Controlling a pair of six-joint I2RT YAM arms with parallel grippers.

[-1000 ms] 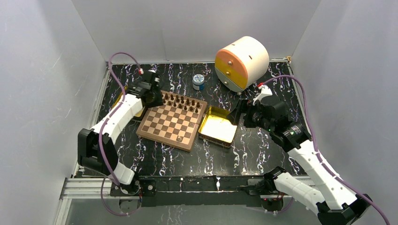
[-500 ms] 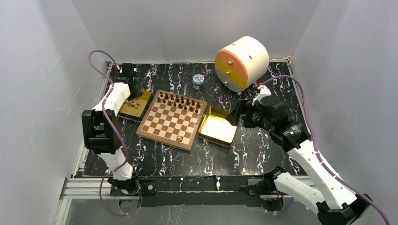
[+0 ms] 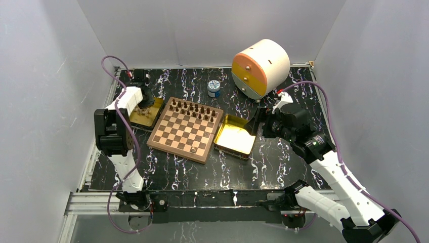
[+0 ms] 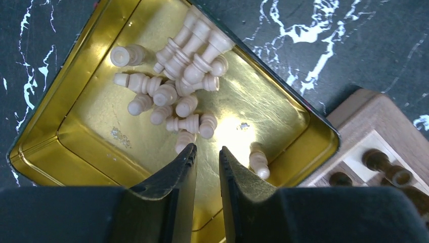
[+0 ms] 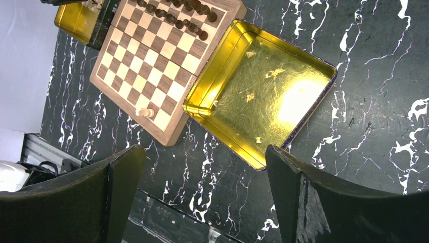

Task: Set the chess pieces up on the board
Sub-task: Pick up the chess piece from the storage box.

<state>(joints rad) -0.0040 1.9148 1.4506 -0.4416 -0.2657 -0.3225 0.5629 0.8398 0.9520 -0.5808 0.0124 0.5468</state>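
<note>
Board (image 3: pixel 185 129) half set, pale men heaped in a tin

The board sat on the desk (image 3: pixel 283 162) with dark men (image 3: pixel 192 108) along its far rows and one pale man (image 3: pixel 194 150) at its near edge. An empty tin (image 5: pixel 202 86) lay beside it, below the right fingers (image 3: pixel 255 119), which were spread wide and held nothing. The left fingers (image 4: pixel 192 162), nearly shut and empty, hung over the other tin (image 4: pixel 40 121), where the pale men (image 4: pixel 174 91) lay on their sides, many touching. Closing on that heap could have pinched two at once or flicked one out. A man gripped lying down might also have toppled on its square.
</note>
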